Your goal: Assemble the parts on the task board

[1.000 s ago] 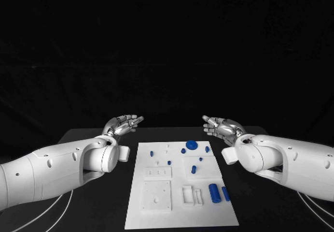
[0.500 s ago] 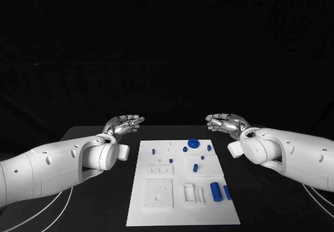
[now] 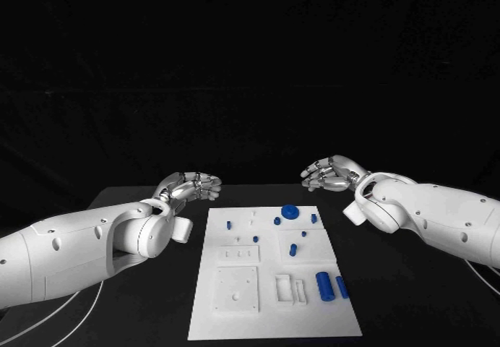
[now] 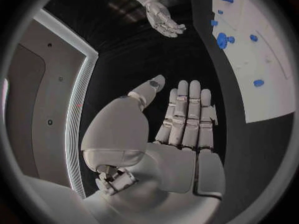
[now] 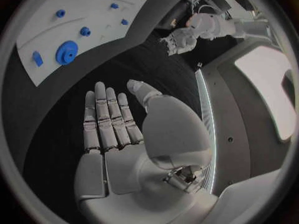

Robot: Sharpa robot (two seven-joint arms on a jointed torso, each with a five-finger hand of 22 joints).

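The white task board (image 3: pixel 273 325) lies mid-table with blue parts on it: a round disc (image 3: pixel 290 212) at its far end, small pegs such as one at the left (image 3: pixel 229 225) and one in the middle (image 3: pixel 292 250), and two cylinders (image 3: pixel 323 285) side by side near the right edge. My left hand (image 3: pixel 191 186) hovers beyond the board's far left corner, and my right hand (image 3: pixel 332 173) beyond its far right corner. Both hold nothing. The left hand (image 4: pixel 184 117) and the right hand (image 5: pixel 112 119) each show straight fingers, with the board (image 4: pixel 268 94) and the disc (image 5: pixel 67 52) off to the side.
White recessed fixtures (image 3: pixel 238 289) and a slotted block (image 3: pixel 287 289) sit on the board's near half. Black table (image 3: pixel 136 303) surrounds the board. White cables (image 3: pixel 84 311) run along the table by my left arm.
The right hand has turned toward palm-down. The right hand has dropped slightly.
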